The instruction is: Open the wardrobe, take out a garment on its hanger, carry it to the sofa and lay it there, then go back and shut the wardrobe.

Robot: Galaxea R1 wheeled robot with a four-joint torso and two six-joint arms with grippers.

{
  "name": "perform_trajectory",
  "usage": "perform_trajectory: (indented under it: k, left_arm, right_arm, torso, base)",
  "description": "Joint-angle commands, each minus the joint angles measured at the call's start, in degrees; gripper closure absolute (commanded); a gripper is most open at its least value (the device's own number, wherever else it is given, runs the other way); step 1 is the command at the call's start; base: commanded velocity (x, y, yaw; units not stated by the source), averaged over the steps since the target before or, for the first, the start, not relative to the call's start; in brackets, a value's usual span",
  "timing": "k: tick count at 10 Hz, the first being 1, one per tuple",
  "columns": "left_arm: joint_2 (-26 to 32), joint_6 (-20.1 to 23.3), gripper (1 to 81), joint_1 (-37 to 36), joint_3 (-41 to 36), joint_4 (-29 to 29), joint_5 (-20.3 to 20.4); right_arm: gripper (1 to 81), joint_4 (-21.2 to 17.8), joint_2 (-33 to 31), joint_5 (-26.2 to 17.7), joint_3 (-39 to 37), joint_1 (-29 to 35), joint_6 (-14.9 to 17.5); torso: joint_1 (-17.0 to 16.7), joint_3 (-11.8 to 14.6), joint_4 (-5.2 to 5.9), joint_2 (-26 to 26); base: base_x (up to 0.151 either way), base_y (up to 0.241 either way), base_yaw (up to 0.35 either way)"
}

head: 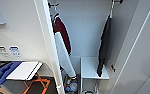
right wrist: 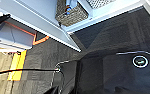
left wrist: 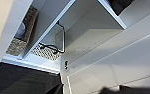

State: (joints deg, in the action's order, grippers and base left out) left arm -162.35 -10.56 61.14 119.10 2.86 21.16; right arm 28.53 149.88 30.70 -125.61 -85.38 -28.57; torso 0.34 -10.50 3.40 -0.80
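Observation:
The wardrobe (head: 91,25) stands open in the head view, its left door edge-on (head: 49,45) and its right door (head: 138,50) swung wide. Inside on the right, the black garment (head: 104,47) hangs from the rail on its thin white hanger (head: 111,10). The garment's lower end (left wrist: 118,5) also shows in the left wrist view. On the left hangs a maroon garment with a white panel (head: 62,32). Dark parts of my left gripper (left wrist: 86,90) lie close to the right door's inner face. Low over the dark carpet is my right gripper (right wrist: 54,90).
A white shelf unit (head: 89,67) stands in the wardrobe under the black garment, with a wicker basket (right wrist: 71,13) beside it on the bottom. Left of the wardrobe is a white table on orange legs (head: 26,71). My dark base (right wrist: 116,72) sits on the carpet.

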Motion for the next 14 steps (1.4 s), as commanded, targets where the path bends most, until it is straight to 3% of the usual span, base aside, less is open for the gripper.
perform_trajectory:
  k: [1, 4, 8, 10, 12, 14]
  left_arm:
    - [-3.06, -2.54, 1.0, -6.68, 2.54, -6.36, 5.71]
    - [-7.26, -2.45, 1.0, -8.17, 8.39, -13.3, 11.05]
    - [-18.01, 0.1, 1.0, -7.83, 27.06, -22.64, 21.11]
    - [-22.32, 0.89, 1.0, -7.83, 35.32, -23.78, 22.52]
    - [-22.65, 1.77, 1.0, -6.86, 43.64, -26.94, 24.45]
    - [-22.65, 1.77, 1.0, -5.28, 45.51, -27.21, 24.45]
  right_arm:
    - [1.0, 0.3, -1.58, -0.64, 0.64, 2.01, -0.08]
    - [1.0, 0.48, -1.67, -0.64, 1.08, 2.01, -0.08]
    - [1.0, 0.83, -4.04, -1.43, 6.44, 2.45, -0.08]
    - [1.0, 1.27, -6.59, -1.78, 11.19, 3.06, 0.01]
    - [1.0, 1.26, -5.97, -1.95, 10.66, 3.24, 0.01]
    - [1.0, 1.27, -5.71, -2.83, 10.75, 3.6, 0.01]
  torso:
    - [0.0, 0.0, 0.0, 0.0]
    - [0.0, 0.0, 0.0, 0.0]
    - [0.0, 0.0, 0.0, 0.0]
    - [0.0, 0.0, 0.0, 0.0]
    - [0.0, 0.0, 0.0, 0.0]
    - [0.0, 0.0, 0.0, 0.0]
  base:
    - [0.0, 0.0, 0.0]
    - [0.0, 0.0, 0.0]
    - [0.0, 0.0, 0.0]
    - [0.0, 0.0, 0.0]
    - [0.0, 0.0, 0.0]
    - [0.0, 0.0, 0.0]
